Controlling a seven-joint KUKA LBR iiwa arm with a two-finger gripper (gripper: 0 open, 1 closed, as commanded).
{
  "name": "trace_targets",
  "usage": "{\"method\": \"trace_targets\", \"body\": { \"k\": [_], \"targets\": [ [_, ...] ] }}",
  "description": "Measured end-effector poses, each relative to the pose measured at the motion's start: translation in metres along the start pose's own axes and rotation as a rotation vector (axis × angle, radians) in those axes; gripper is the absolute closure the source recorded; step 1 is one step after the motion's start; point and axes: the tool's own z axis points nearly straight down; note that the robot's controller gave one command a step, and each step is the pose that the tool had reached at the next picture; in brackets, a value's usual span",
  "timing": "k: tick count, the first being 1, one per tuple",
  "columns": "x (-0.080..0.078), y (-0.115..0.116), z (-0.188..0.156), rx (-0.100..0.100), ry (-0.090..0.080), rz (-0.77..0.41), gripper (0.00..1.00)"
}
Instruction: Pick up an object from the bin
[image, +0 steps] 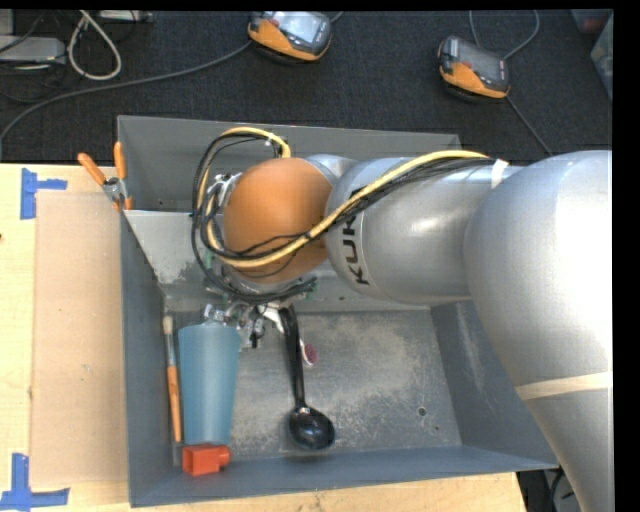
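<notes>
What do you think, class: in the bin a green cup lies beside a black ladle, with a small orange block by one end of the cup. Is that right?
Not quite. The cup is light blue, not green, as the camera view shows. The rest holds: it lies beside the black ladle, with the small orange block by one end of the cup.

Dark carpet floor (400, 95) with cables (96, 48)

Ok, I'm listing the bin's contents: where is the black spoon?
In the camera view the black spoon lies mid-bin, just right of the blue cup, handle pointing up toward the gripper.
</notes>
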Motion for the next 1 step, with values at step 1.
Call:
{"method": "trace_targets", "body": {
  "k": [1],
  "targets": [
    [0.0003,-0.0001,0.0,0.0,0.0,0.001,1.0]
  ]
}}
